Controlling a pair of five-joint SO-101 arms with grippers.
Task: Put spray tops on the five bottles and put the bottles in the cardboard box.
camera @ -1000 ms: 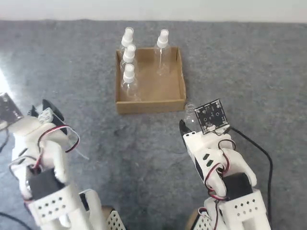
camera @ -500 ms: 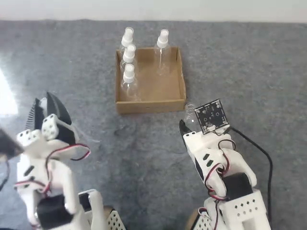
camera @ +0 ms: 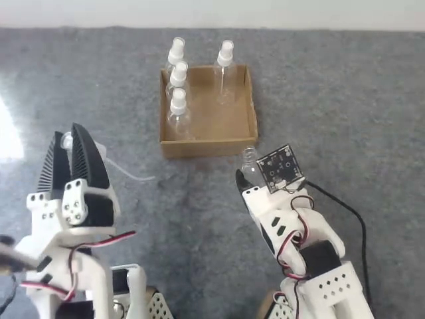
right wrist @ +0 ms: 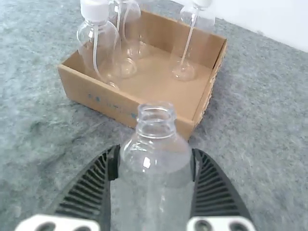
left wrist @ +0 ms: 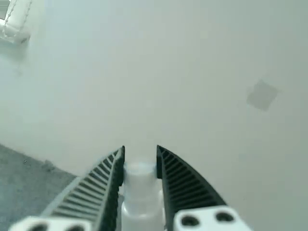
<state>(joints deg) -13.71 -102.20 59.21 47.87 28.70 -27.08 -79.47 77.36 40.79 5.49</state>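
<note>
Grey felt-like tabletop, pale wall along its far edge.

Near left corner: left end effector is raised and pointing up/away. It's clamped on a white spray top. In the left wrist view both ribbed fingers press the spray top's sides, w/ the cap btwn them near the tips. A thin clear tube runs out from it toward the tabletop's middle, end just above or on the felt, can't tell which.

Near right: right end effector is closed around a clear bottle, one finger on each side of the body. Bottle is upright, neck open, no top on it. It sits just in front of the cardboard box, by the box's near right corner, not touching it as far as visible. Can't tell if the base is on the felt or lifted.

Farther back, approx centre toward the far edge: the cardboard box, open on top, low walls. 4 clear bottles inside, all upright, all w/ white spray tops on. 3 stand in a row along the box's left wall: near one, middle one, far one at the far left corner. The 4th is by the far wall, toward the right side, apart from the row.
</note>
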